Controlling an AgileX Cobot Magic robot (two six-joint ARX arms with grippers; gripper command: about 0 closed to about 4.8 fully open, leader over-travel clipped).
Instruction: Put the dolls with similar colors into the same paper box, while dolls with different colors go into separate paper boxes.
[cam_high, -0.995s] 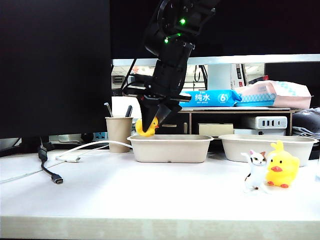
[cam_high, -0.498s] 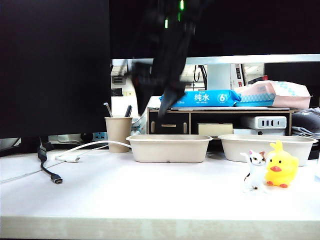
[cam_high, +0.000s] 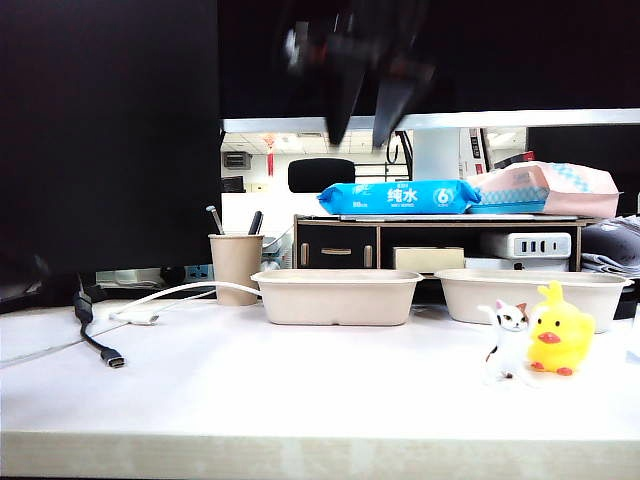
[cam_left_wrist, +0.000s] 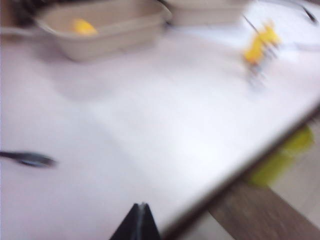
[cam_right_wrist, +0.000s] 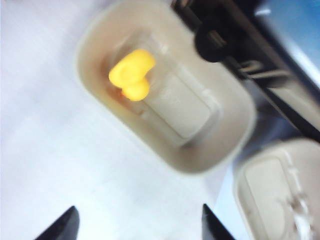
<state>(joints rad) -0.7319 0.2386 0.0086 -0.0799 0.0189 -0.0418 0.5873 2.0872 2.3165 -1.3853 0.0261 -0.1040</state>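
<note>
Since a second ago, one yellow duck (cam_right_wrist: 132, 74) has been released into the left paper box (cam_high: 338, 296) by the right claw (cam_high: 360, 85), now spread empty at twelve o'clock above it; the left claw (cam_left_wrist: 138, 223) appears closed.

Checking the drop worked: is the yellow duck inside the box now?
Yes. The duck lies inside the left box, with the open right gripper empty above it.
</note>
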